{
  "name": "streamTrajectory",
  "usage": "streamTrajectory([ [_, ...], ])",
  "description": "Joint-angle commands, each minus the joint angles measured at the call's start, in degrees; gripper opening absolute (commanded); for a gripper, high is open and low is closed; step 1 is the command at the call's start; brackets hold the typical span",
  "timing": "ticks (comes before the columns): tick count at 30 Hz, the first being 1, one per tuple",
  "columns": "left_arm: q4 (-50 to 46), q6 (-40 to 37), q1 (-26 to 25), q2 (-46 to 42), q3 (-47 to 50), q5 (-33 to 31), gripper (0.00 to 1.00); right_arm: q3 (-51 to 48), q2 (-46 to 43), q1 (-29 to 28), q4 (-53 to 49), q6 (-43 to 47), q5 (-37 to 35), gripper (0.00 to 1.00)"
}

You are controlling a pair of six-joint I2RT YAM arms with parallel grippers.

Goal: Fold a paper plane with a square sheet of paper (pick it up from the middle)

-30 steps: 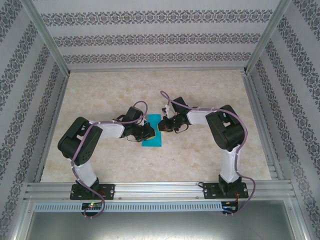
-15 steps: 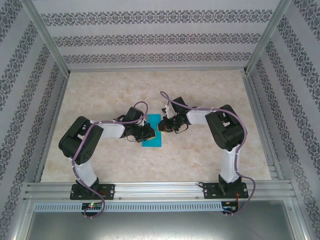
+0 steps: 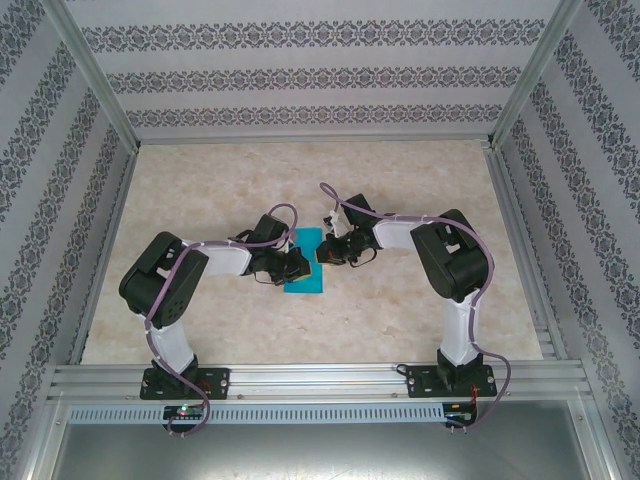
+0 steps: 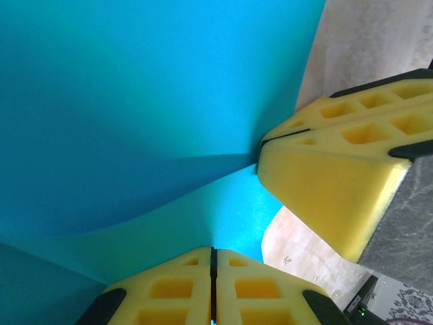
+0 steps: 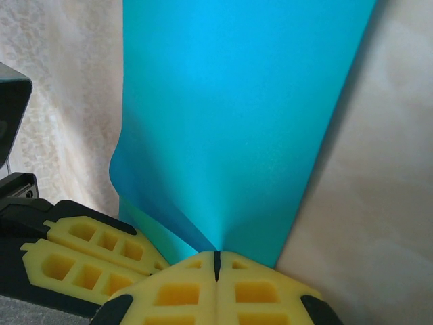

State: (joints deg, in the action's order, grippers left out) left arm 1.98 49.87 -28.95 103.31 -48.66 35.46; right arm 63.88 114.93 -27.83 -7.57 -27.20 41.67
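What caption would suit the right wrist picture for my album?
Right gripper pinching the teal paper at its near edge, left gripper close beside it, above a marble table.

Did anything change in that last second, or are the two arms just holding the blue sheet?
Hardly anything. The left arm shifted its elbow slightly toward the middle of the table. Nothing was grabbed or released. The left pincer and the right pincer stay shut on the square sheet of paper, which lies in the same spot.
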Motion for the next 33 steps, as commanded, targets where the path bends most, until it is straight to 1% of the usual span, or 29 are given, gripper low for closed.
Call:
streamTrajectory([
  [1,-3.56,-0.49,-0.89,0.65,-0.32,-2.86,0.1,1.18,-0.84,0.5,-1.98,1.15,0.0,0.07],
  [8,-3.03,0.58,-1.05,1.13,0.14,-3.25,0.1,0.79,-3.09,0.74,-3.12,1.37,-0.73,0.17],
  [16,-3.61,0.49,-1.26,1.27,-0.26,-3.38,0.1,0.03,-4.12,0.85,-4.03,2.35,-1.83,0.2],
  [22,-4.24,0.72,-1.34,1.2,-0.25,-4.03,0.09,-3.09,-9.84,0.56,-3.7,0.23,-9.14,0.21],
  [25,-4.36,0.85,-1.32,1.11,-0.3,-4.59,0.09,-4.79,-12.17,-0.81,-3.88,-1.33,-10.97,0.18],
  [29,-4.4,1.48,-1.35,0.78,-0.29,-5.19,0.08,-8.99,-15.53,-3.75,-2.01,-6.39,-13.33,0.08],
  [33,-3.64,2.56,-1.32,0.65,-0.09,-5.64,0.08,-13.92,-20.09,-7.35,0.55,-11.65,-15.89,0.05],
])
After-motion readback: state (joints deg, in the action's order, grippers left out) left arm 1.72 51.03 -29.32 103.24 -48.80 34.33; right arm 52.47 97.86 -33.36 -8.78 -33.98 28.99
